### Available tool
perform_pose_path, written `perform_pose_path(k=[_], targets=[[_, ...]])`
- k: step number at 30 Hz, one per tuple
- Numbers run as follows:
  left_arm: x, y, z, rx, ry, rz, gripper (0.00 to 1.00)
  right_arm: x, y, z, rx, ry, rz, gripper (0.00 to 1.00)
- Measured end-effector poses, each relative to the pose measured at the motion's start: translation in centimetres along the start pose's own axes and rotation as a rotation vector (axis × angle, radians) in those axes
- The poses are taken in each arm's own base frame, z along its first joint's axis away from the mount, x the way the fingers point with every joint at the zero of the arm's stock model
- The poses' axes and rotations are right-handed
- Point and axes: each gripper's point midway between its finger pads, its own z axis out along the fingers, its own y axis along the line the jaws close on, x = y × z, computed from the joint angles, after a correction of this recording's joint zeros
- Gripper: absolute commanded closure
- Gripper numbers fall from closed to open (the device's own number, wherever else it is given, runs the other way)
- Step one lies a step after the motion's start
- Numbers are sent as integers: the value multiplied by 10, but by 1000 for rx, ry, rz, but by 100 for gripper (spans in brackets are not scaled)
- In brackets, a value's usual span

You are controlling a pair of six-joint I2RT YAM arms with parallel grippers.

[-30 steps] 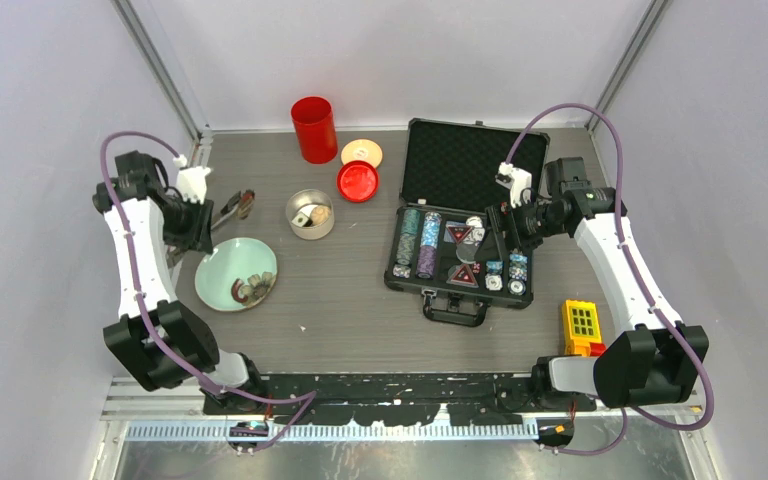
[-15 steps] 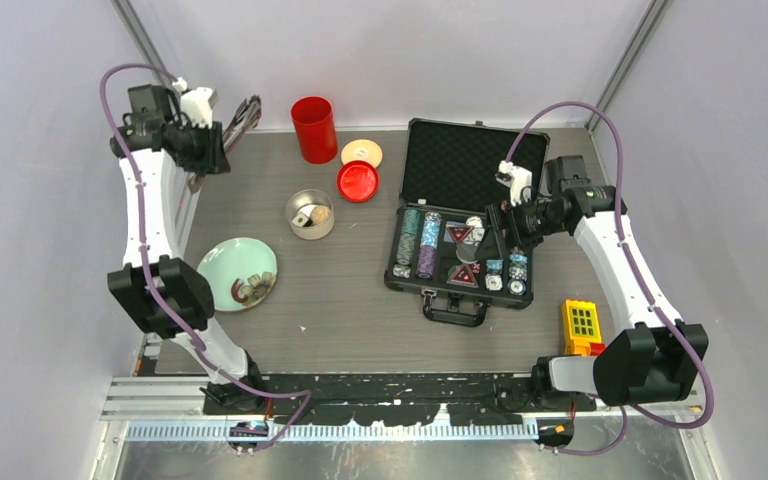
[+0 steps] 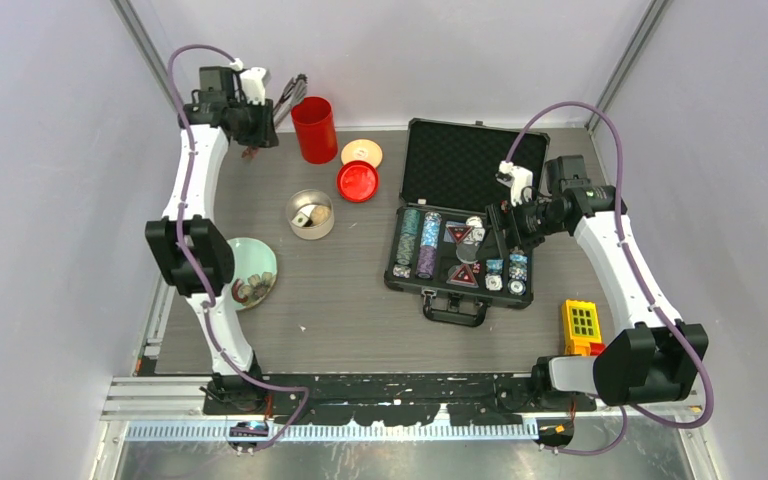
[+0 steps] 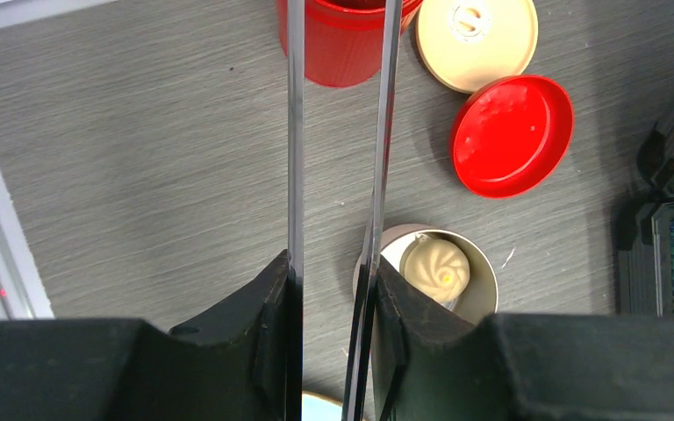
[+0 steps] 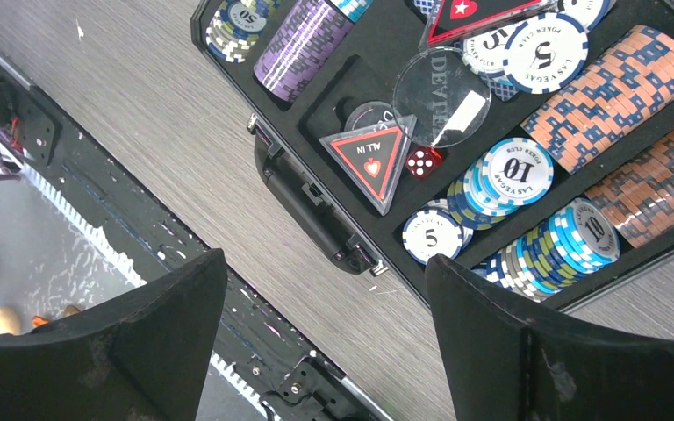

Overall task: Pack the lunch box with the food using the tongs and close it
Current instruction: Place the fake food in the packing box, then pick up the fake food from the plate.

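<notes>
The left gripper (image 4: 329, 272) is clamped on the tongs (image 4: 295, 132): one finger presses on each thin metal arm, and the two arms stand a little apart between the fingers. In the view from above, this gripper is raised near the far left corner of the table (image 3: 360, 300), just beside the red cup (image 3: 313, 128), and the tongs point away from it, up and to the right. In the wrist view the ends of the tongs run out of the picture over the cup, so I cannot tell if they carry something. The steel tin (image 3: 310, 234) stands open on the left half of the table, near the red lid (image 3: 357, 181), and a beige lump (image 4: 436, 267) lies inside it. The cream lid (image 3: 361, 152) lies flat between the red cup and the red lid, just beside the red lid and apart from the tin. On the near left a pale green plate (image 3: 255, 258), partly hidden behind the left arm, holds some small food pieces (image 3: 253, 289). The right gripper (image 5: 323, 263) has its jaws wide apart with nothing between them, and it hovers above the open black case (image 3: 465, 150) of poker chips (image 5: 516, 171).
</notes>
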Motion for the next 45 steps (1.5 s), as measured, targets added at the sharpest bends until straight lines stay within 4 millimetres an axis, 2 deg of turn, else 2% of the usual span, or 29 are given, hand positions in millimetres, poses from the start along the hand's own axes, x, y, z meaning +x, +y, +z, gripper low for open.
perform_pose_path(k=[4, 8, 19, 28, 37, 41, 45], targets=[[6, -5, 22, 6, 33, 8, 97, 0, 0, -2, 9, -5, -5, 12], [12, -4, 34, -3, 56, 10, 93, -1, 0, -3, 11, -8, -7, 12], [15, 5, 49, -32, 84, 5, 71, -1, 0, -3, 11, -8, -7, 12], [19, 3, 45, -28, 105, 0, 53, -1, 0, -3, 10, -8, -4, 12], [18, 2, 38, -27, 112, 11, 55, 1, 2, -4, 9, -5, -2, 12], [20, -2, 23, -19, 133, 17, 55, 0, 3, -6, 8, -3, 0, 12], [17, -7, -8, -1, 121, 16, 55, 1, 5, -8, 5, -5, -1, 12]])
